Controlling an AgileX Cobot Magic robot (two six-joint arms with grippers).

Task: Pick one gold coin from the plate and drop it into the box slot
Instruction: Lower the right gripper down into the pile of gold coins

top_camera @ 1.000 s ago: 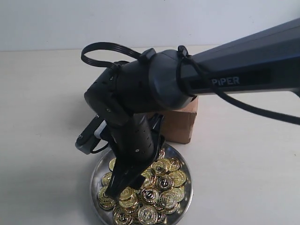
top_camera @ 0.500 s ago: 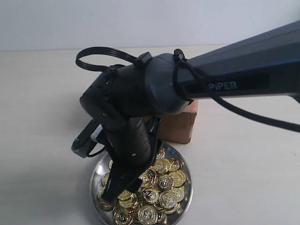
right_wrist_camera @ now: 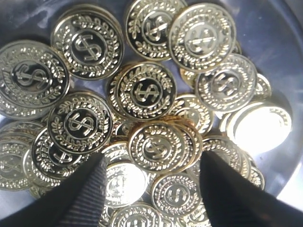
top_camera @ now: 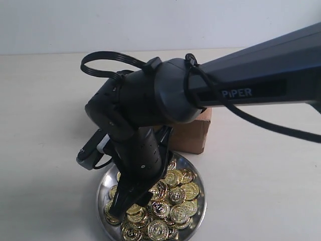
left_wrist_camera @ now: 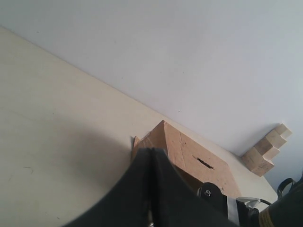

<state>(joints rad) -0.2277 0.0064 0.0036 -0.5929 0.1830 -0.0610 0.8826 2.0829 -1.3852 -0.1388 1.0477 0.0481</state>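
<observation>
We see the right gripper (right_wrist_camera: pixel 154 160) lowered over the plate (top_camera: pixel 102 187), its two dark fingers (right_wrist_camera: pixel 90 189) spread wide apart with nothing pinched between them. In the right wrist view a gold coin (right_wrist_camera: pixel 160 144) with a dollar sign and a wreath lies on top of the heap, in the gap between the fingers. We cannot tell whether either fingertip touches it or the coins beneath. The plate is heaped with many such coins (right_wrist_camera: pixel 142 90), overlapping one another, and it sits on the pale table (top_camera: pixel 45 100) at the near edge of the exterior view. The box (top_camera: pixel 193 134) stands just behind the plate, largely hidden there by the arm's wrist. The left wrist view shows its top face with the slot (left_wrist_camera: pixel 205 163), a short dark slit. The left gripper (left_wrist_camera: pixel 150 158) has its fingers pressed together with nothing between them, and it is held level, well away from the box and the plate.
</observation>
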